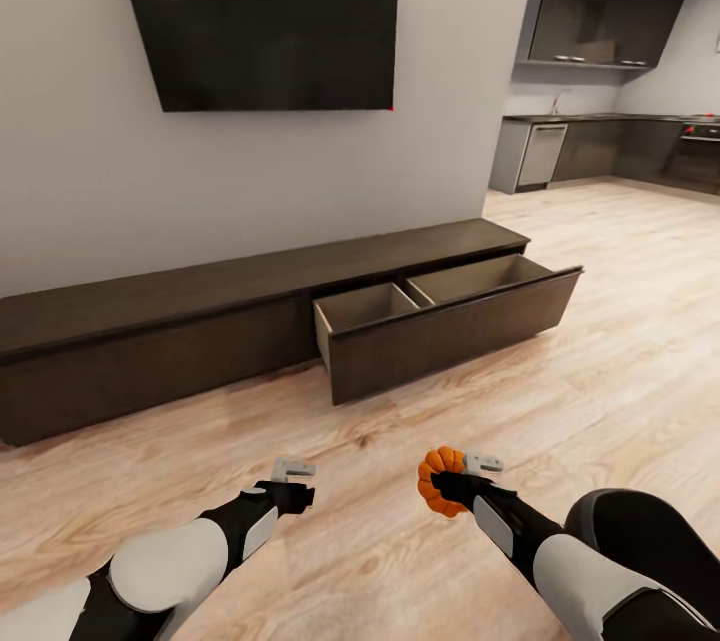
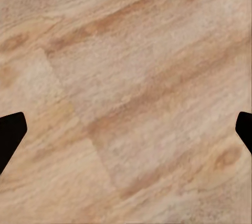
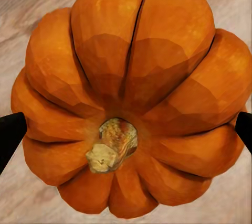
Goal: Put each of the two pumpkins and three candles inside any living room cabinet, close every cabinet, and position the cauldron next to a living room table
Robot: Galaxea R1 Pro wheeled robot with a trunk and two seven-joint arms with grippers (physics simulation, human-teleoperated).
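Pumpkin count in sight is one: a small orange ribbed pumpkin (image 1: pixel 441 481) with a short tan-brown stem, held at the tip of the right gripper (image 1: pixel 462 477) low in the near right of the head view, above the light wood plank floor (image 1: pixel 600 341). In the right wrist view the same pumpkin (image 3: pixel 131 93) faces the camera stem-first, with the two dark fingertips (image 3: pixel 10 135) pressing in at its sides, so the right gripper is pinching it.

One long, low dark-brown wood cabinet (image 1: pixel 150 321) runs along the grey wall at the far side of the floor. One wide drawer (image 1: pixel 450 316) at its right end stands pulled out; its tan interior is split by a divider into two compartments. The rest of the cabinet front is flush. The pumpkin hangs well apart from that drawer, on the near side of it.

The left gripper (image 1: pixel 292 481) hovers over the floor at the near left, holding nothing; in the left wrist view its two dark fingertips (image 2: pixel 9 135) sit far apart at the edges with only floor planks between them, so it is spread.

One black wall-mounted TV (image 1: pixel 260 11) hangs above the cabinet. At the far right a kitchen with dark cupboards (image 1: pixel 600 16) opens off the room. A dark rounded part of the robot (image 1: pixel 640 541) sits at the near right corner.
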